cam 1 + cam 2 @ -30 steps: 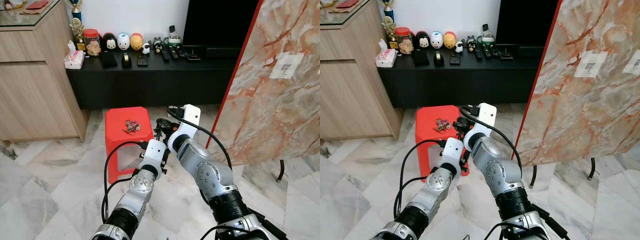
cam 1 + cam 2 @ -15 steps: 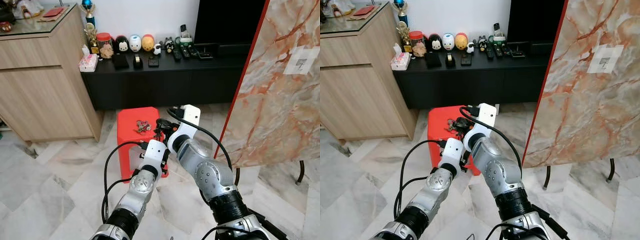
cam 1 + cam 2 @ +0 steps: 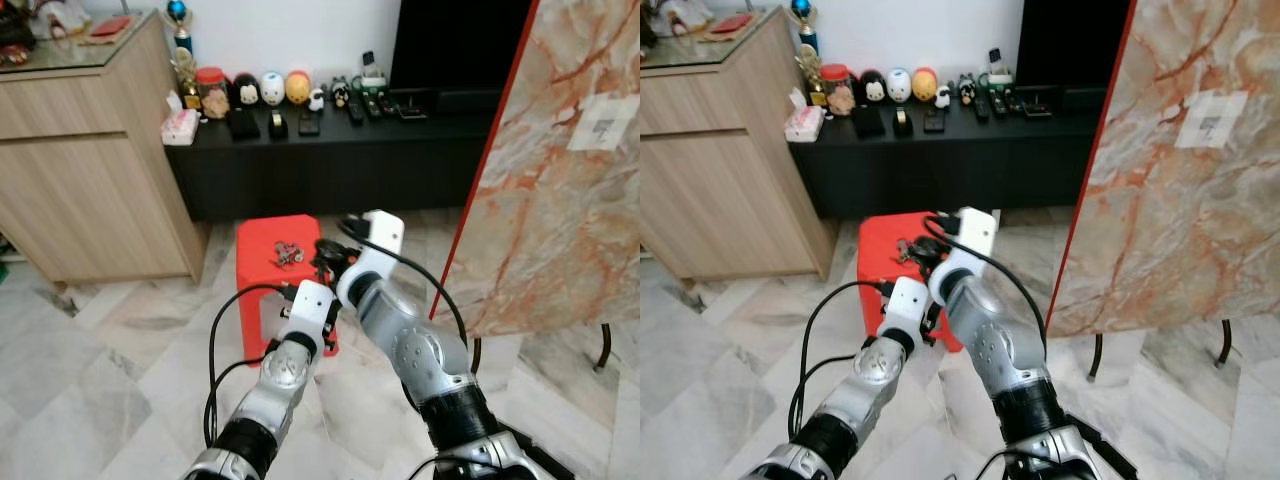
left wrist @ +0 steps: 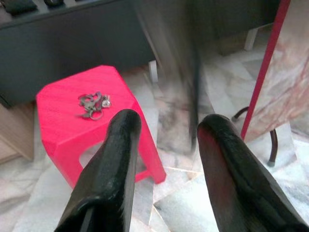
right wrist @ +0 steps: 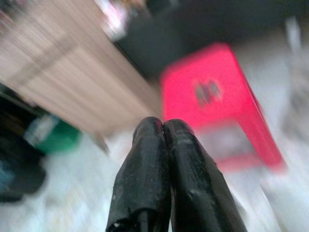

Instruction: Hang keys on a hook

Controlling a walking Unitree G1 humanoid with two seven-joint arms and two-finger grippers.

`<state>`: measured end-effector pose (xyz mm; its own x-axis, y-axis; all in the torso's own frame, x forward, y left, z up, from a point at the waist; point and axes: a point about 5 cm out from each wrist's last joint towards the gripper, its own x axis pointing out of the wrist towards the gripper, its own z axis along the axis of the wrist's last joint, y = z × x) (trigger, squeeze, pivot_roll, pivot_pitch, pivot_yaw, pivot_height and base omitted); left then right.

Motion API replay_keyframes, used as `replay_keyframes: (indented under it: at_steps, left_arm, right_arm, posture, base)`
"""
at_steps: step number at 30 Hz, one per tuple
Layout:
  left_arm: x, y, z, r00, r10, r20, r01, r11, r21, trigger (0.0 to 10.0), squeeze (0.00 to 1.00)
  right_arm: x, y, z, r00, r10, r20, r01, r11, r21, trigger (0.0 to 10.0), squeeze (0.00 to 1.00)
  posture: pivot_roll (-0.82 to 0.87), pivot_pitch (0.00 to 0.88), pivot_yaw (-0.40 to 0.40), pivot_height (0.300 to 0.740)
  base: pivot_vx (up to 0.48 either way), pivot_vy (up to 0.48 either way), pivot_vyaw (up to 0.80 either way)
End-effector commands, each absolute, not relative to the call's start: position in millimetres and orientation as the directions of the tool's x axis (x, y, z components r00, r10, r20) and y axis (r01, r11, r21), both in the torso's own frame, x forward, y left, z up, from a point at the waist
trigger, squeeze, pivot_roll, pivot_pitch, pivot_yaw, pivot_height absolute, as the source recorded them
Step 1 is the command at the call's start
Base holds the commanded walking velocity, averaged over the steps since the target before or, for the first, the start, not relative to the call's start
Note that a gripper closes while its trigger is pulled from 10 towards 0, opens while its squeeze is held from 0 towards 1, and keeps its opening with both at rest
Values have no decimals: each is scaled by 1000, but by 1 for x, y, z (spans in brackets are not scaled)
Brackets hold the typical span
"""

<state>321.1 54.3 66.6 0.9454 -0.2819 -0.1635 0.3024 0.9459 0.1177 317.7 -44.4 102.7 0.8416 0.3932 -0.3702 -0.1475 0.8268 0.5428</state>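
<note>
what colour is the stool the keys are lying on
Bright red. The stool shows best in the left wrist view, with the keys lying on its top.

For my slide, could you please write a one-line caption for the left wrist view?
Left gripper, fingers open, points toward a bunch of keys lying on a red stool.

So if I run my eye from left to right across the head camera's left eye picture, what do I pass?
Wooden cabinet → red stool with the keys on it → the robot's right arm → marble slab.
</note>
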Motion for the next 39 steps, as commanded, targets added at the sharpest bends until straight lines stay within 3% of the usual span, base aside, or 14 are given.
replay_keyframes:
  at_steps: [1, 30, 31, 39]
  left_arm:
    - [323, 51, 72, 946, -289, -148, 308, 943, 128, 10000, 0]
    - [323, 51, 72, 946, -289, -148, 308, 943, 128, 10000, 0]
    - [323, 51, 72, 947, -287, -142, 305, 944, 127, 10000, 0]
    - [323, 51, 72, 947, -287, -142, 305, 944, 127, 10000, 0]
  right_arm:
    - [313, 27, 168, 817, 557, -151, -332, 667, 667, 10000, 0]
    - [313, 27, 168, 817, 557, -151, -332, 667, 667, 10000, 0]
    - [313, 26, 168, 817, 557, -153, -331, 668, 666, 10000, 0]
    - [313, 26, 168, 817, 557, -153, -331, 668, 666, 10000, 0]
  posture:
    - [11, 0, -108, 740]
    - [11, 0, -108, 740]
    - [13, 0, 0, 740]
    - [13, 0, 0, 740]
  base:
    - [0, 0, 0]
    - [0, 0, 0]
    - [0, 0, 0]
    - [0, 0, 0]
